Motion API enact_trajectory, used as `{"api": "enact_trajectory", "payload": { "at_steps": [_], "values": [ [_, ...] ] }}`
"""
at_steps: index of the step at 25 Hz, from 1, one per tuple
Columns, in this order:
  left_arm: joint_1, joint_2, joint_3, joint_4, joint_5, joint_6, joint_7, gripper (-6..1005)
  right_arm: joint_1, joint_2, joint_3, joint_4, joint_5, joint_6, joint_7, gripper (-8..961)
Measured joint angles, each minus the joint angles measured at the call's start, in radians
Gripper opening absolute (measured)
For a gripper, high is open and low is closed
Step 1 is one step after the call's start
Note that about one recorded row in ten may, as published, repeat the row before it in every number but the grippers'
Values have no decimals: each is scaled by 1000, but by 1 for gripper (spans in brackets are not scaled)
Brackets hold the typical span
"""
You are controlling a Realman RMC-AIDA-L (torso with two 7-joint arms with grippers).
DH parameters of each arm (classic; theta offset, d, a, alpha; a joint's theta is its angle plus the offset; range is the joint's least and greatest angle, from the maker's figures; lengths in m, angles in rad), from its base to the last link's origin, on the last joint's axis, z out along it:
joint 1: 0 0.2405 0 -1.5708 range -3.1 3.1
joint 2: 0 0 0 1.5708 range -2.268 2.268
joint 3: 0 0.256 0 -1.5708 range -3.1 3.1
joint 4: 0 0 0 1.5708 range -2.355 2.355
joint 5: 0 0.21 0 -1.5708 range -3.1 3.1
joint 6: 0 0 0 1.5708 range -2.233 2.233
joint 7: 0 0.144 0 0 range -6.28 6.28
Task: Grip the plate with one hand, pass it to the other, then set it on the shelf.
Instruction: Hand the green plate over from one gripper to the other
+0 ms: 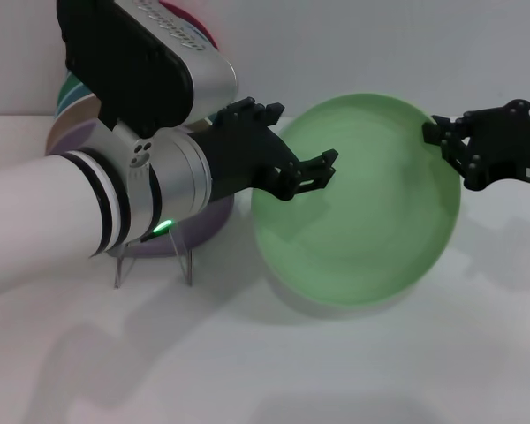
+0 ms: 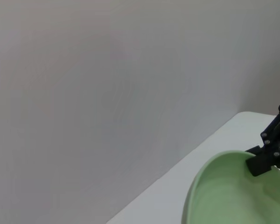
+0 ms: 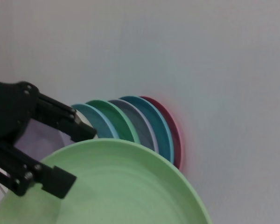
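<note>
- Pinching the far-right rim of the light-green plate point(image 1: 358, 208), the right gripper point(image 1: 446, 140) reaches in from the right edge of the head view, its fingers closed on the plate's edge; a small white label shows on its body.
- The left gripper point(image 1: 314, 172) comes in from the left on a thick silver-and-white arm point(image 1: 150, 190) with black bands and a lit green light; its fingers straddle the plate's left rim with a gap visible between them, parted rather than clamped, one tip lying over the plate's inner face.
- The plate hangs tilted between the two grippers, lifted off the white table point(image 1: 247, 371), its hollow side facing the head camera and its shadow falling on the table below.
- In the left wrist view the right gripper point(image 2: 263, 163) shows biting the plate's point(image 2: 224, 196) rim.
- In the right wrist view the left gripper point(image 3: 67, 156) straddles the plate point(image 3: 126, 186).
- Behind the left arm stands a metal wire rack point(image 1: 155, 261) holding a row of upright plates point(image 3: 135, 123): light blue, green, lilac, teal and dark red.
</note>
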Motion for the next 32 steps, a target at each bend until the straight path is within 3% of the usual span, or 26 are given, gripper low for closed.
{"api": "enact_trajectory", "payload": {
  "at_steps": [13,19,21,27,32],
  "values": [
    [9,-1,-3,58,-2,98,82,796,13,-2,-4,0,22,6,-1,41],
    [6,-1,-3,64,-5,104,90,576,8,-2,-3,4,22,7,-1,43],
    [2,-1,-4,70,-6,105,90,361,8,-2,-3,4,22,7,-1,44],
    [-1,-1,-4,75,-7,110,90,132,7,-2,-3,-2,26,10,0,45],
    [-4,-1,-4,81,-5,140,90,103,3,-3,7,-28,85,86,-48,47]
  ]
}}
